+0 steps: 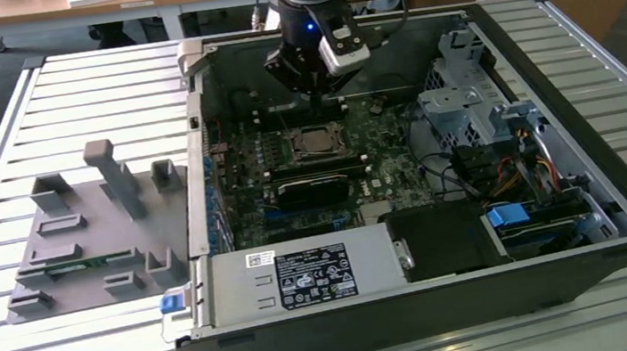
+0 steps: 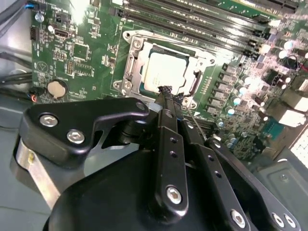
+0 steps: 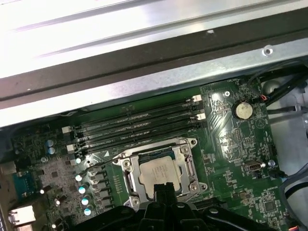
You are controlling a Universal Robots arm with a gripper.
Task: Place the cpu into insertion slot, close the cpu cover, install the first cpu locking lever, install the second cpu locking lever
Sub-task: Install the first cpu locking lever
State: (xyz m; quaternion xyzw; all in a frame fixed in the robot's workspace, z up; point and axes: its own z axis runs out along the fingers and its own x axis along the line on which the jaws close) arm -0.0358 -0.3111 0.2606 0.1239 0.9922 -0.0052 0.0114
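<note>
**Q:** Gripper (image 2: 167, 91) state?
**A:** My fingers are pinched together, tips down at the near edge of the cpu (image 2: 163, 67).
**Q:** Where's the cpu?
**A:** Flat in its socket on the motherboard (image 3: 231, 139). The cpu cover (image 3: 129, 177) lies down around it, chip showing through the window. In the exterior view I'm over the open computer case (image 1: 427, 319).

Black gripper (image 2: 166, 92); just beyond its tips, a grey-tan cpu (image 2: 166, 71) framed by the silver cpu cover (image 2: 131, 61), green motherboard (image 2: 84, 55) around.
</note>
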